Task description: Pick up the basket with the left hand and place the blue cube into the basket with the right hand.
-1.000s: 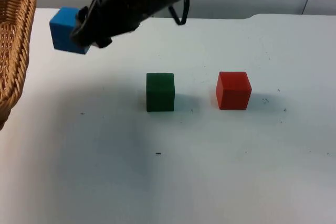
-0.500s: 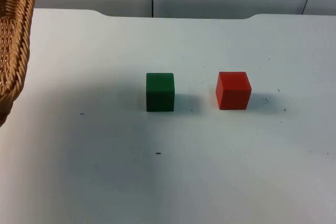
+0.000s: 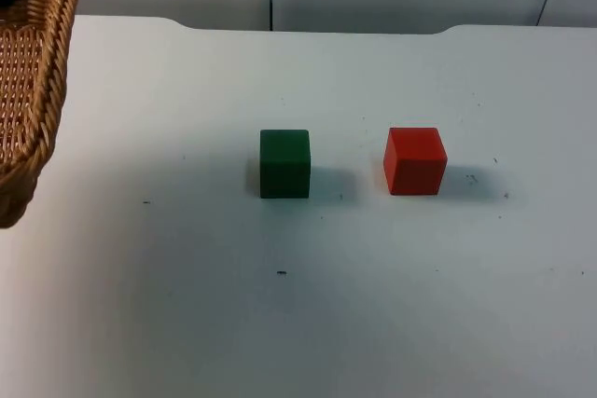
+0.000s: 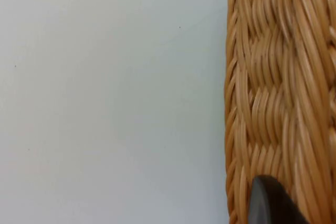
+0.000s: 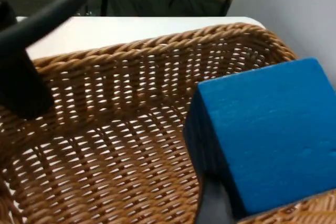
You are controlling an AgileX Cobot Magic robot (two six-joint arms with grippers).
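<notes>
The white table top (image 3: 392, 305) spreads below me. At its left edge in the top view hangs the woven tan wicker basket (image 3: 33, 81), lifted and tilted, its rim clamped by my left gripper (image 4: 270, 203); in the left wrist view one black fingertip lies against the weave, so I judge that hand to be closed on the basket wall, with bare table beside it.

My right gripper (image 5: 212, 205) hangs over the basket's open mouth. In the right wrist view the solid blue cube (image 5: 262, 129) sits pinched in its fingers, held above the woven floor and near the far rim, not yet resting on the wicker. So the blue cube is in my right hand, above the basket, and the step in hand is the release.

To do it well, I think I should keep the left hand steady so the mouth does not swing, bring the cube down towards the middle of the floor and away from the rim, and only then spread the fingers. Dropped from this height near the wall, it might bounce or tip out.

On the table the small dark green cube (image 3: 284, 163) and the small red cube (image 3: 414, 160) stand apart, untouched.
</notes>
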